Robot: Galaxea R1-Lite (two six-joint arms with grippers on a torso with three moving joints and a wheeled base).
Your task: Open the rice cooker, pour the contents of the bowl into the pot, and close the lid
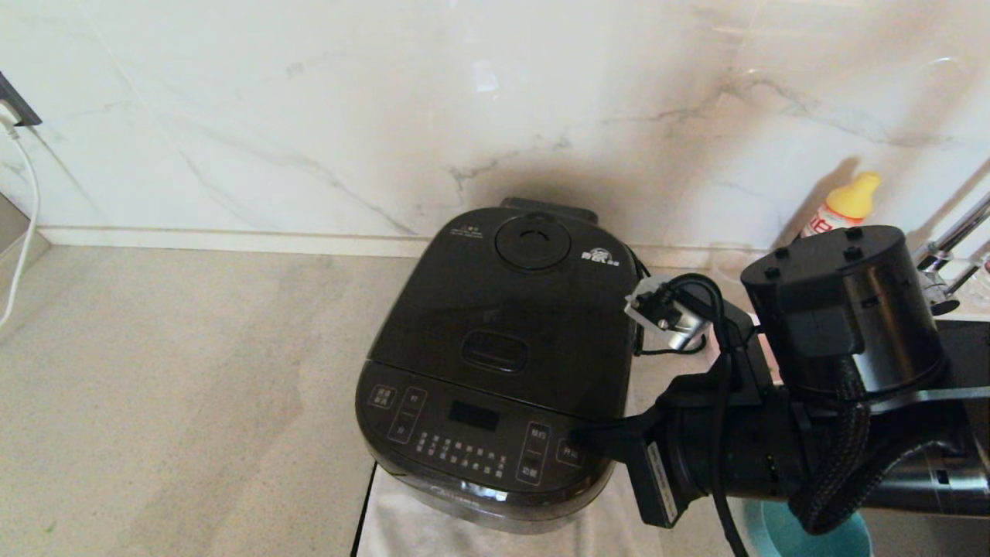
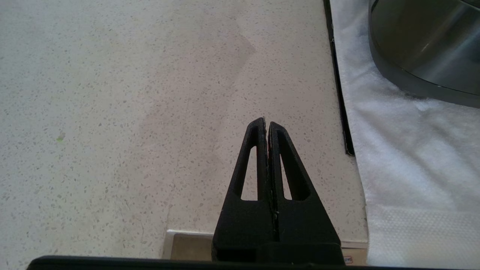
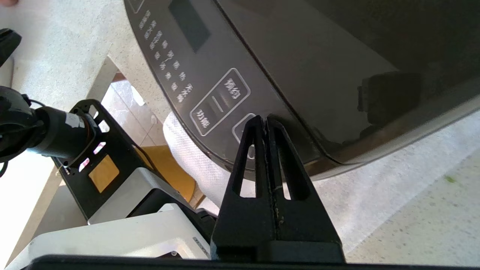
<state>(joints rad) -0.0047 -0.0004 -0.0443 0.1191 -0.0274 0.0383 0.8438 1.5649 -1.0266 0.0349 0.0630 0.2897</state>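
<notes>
On my far left, a white cable (image 1: 23, 232) hangs down the white marble-veined wall (image 1: 309, 116) beside the bare speckled beige stone countertop (image 1: 155, 387). My left gripper (image 2: 267, 123) sits low over that counter, its two black wedge fingers pressed flat together and holding nothing; one tiny green fleck (image 2: 60, 138) lies on the stone well off from it.

Moving right, I see the large glossy black rounded-square rice cooker (image 1: 495, 363) standing on a white fleecy cloth (image 1: 402, 518) that hangs past the counter's front edge. Its hinged black lid (image 1: 510, 309) is down and shut, with the round steam vent (image 1: 533, 241) towards the wall and the oblong latch button (image 1: 495, 350) nearer me. With the lid closed I cannot see the pot, so I cannot tell what is in it.

Further right, my right gripper (image 3: 267, 120) is at the cooker's front right corner. Its fingers are closed tight with nothing between them, and the tips sit against or just above the control panel (image 3: 210, 75), by a white-outlined button; I cannot tell if they touch.

Behind the arm, a white bottle with a yellow cap (image 1: 843, 205) stands by the wall. At the lower right edge, a light blue round container (image 1: 781, 534) peeks out beneath the arm, its contents hidden. The pink bowl is partly in view behind my right arm.
</notes>
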